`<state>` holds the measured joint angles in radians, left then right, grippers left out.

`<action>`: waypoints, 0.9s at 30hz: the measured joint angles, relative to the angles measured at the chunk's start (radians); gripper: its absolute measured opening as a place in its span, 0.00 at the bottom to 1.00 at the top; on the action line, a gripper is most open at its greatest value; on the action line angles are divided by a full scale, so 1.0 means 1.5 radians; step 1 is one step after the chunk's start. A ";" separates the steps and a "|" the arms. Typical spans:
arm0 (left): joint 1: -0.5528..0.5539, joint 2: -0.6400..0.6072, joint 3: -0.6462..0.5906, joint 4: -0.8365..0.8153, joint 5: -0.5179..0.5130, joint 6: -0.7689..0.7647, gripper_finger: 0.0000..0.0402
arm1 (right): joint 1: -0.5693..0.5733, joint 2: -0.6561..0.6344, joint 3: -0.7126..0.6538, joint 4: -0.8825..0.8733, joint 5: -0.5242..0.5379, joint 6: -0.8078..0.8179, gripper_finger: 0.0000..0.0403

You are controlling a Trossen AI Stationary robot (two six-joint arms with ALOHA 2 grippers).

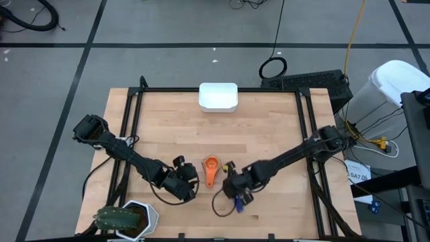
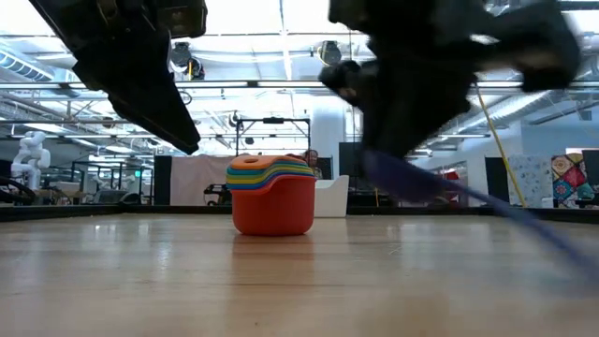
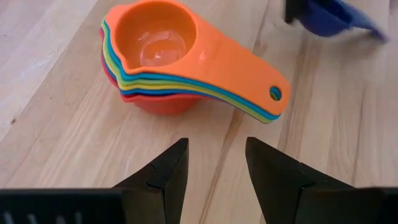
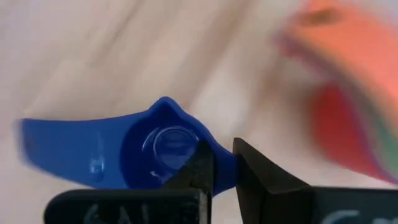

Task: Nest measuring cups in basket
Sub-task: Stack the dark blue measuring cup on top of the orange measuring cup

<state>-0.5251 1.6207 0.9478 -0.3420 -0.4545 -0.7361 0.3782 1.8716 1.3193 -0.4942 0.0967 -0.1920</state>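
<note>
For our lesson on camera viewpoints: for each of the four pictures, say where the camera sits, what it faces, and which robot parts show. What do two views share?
High view: overhead, looking down at the table, basket, both arms.
Low view: table height, facing the stacked cups; arms blurred above.
Left wrist view: behind the open left gripper, facing the stack.
Right wrist view: behind the right gripper, shut on the blue cup.
Shared: both wrist views show stack and blue cup.

Stack: nested measuring cups (image 3: 163,59), orange on top, red at the bottom, handles pointing one way.
Surface: pale wooden table (image 3: 56,143).
Left gripper (image 3: 216,169): two dark fingers parted, near the stack, touching nothing.
Far corner: a blue measuring cup (image 3: 333,17), partly cut off.
</note>
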 joint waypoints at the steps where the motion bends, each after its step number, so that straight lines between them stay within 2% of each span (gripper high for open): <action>1: 0.000 0.000 0.000 0.000 0.000 0.000 0.41 | -0.009 -0.010 0.000 0.007 0.008 0.010 0.06; 6: 0.000 0.000 0.000 0.000 -0.001 0.003 0.41 | -0.054 -0.050 0.007 0.020 0.061 0.030 0.06; 12: -0.002 0.000 0.000 0.003 -0.003 -0.002 0.41 | -0.101 -0.058 0.046 0.017 0.056 0.011 0.03; 19: -0.003 0.000 0.000 0.004 -0.012 -0.002 0.41 | -0.141 -0.059 0.083 0.004 -0.026 -0.003 0.03; 27: -0.003 0.000 0.000 0.003 -0.012 -0.002 0.41 | -0.168 -0.053 0.085 0.005 -0.051 -0.011 0.03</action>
<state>-0.5297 1.6207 0.9478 -0.3376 -0.4725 -0.7383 0.1261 1.7928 1.4467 -0.4862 0.0200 -0.2090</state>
